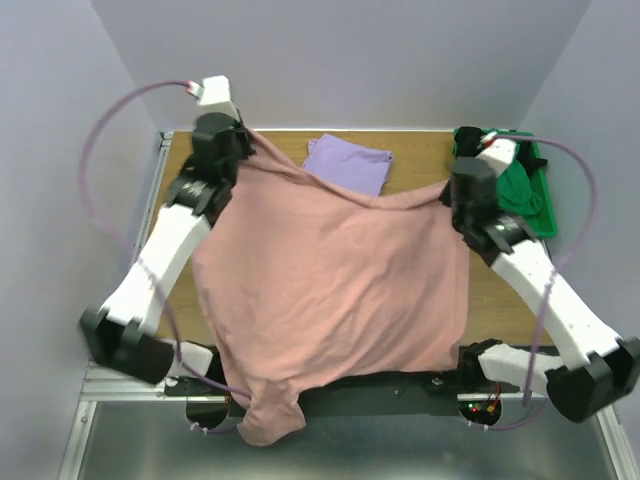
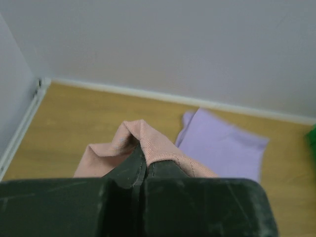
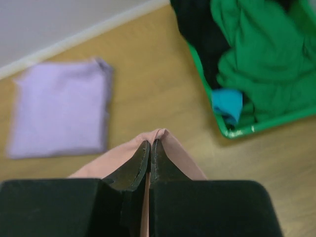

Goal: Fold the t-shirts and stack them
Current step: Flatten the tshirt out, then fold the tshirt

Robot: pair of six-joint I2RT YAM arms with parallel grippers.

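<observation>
The dusty-pink t-shirt (image 1: 330,290) is spread across the table, plain side up, its lower end hanging over the near edge. My left gripper (image 1: 240,140) is shut on its far left corner (image 2: 140,140) and holds it up. My right gripper (image 1: 452,190) is shut on its far right corner (image 3: 158,138), also raised. The lavender t-shirt (image 1: 348,162) lies folded at the back centre, partly behind the pink edge; it shows in the left wrist view (image 2: 222,145) and the right wrist view (image 3: 59,111).
A green bin (image 1: 540,205) with green, black and teal clothes (image 3: 256,54) stands at the back right corner. Walls close in the table at the back and both sides. Bare wood (image 1: 500,300) shows right of the pink shirt.
</observation>
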